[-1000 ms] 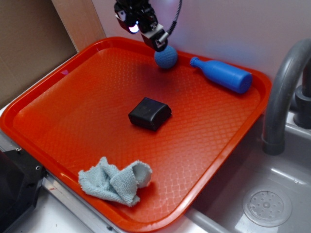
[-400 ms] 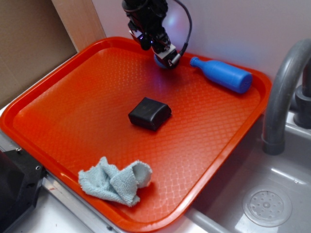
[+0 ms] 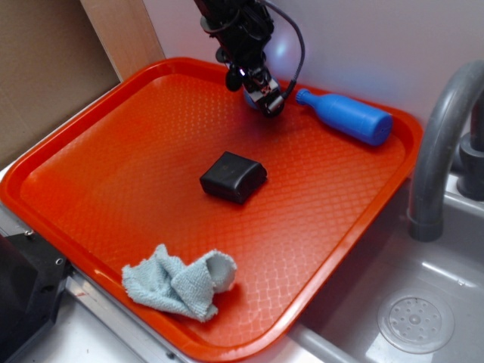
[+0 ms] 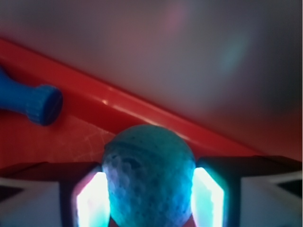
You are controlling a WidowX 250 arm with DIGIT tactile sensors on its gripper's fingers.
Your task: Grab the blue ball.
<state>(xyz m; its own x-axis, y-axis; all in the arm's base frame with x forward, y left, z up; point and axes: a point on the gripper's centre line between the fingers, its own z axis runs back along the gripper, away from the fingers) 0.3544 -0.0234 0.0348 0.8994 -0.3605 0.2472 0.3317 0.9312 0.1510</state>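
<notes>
Now the gripper [image 3: 266,98], lower than a second ago, straddles the blue ball [image 4: 149,177] at the tray's [image 3: 113,189] twelve o'clock rim, pads flanking it, though whether they pinch it I cannot tell, so closing seems the remaining step.

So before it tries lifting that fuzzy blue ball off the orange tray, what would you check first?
1. Blue ball between the gripper fingers: ok, one finger on each side.
2. Fingers pressing the ball: cannot tell, they look close or touching.
3. Ball centred in the jaws: ok in the wrist view.
4. Blue bottle-shaped pin out of the way: ok, lying off to one side.
5. Tray rim and wall behind: close, so lift with care.
6. Black block: ok, well apart.
</notes>
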